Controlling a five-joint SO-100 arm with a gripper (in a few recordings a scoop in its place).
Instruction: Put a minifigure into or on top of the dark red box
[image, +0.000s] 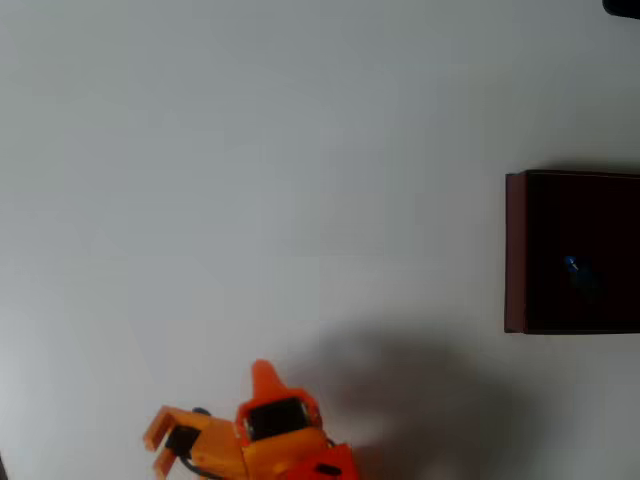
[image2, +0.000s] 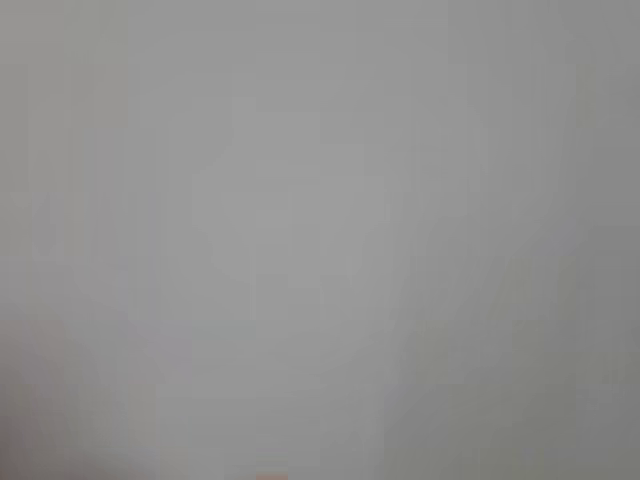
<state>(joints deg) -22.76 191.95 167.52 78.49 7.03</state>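
Orange gripper (image: 160, 445) sits at seven o'clock on the white table (image: 250, 180), its jaws parted and empty. At three o'clock, the minifigure (image: 575, 268) lies inside the dark red box (image: 515, 250).

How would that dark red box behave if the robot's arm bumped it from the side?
The dark red box would probably slide across the smooth white table rather than tip, since it looks wide and sits flat. Open-topped with thin walls, it is likely light. The minifigure inside might topple.
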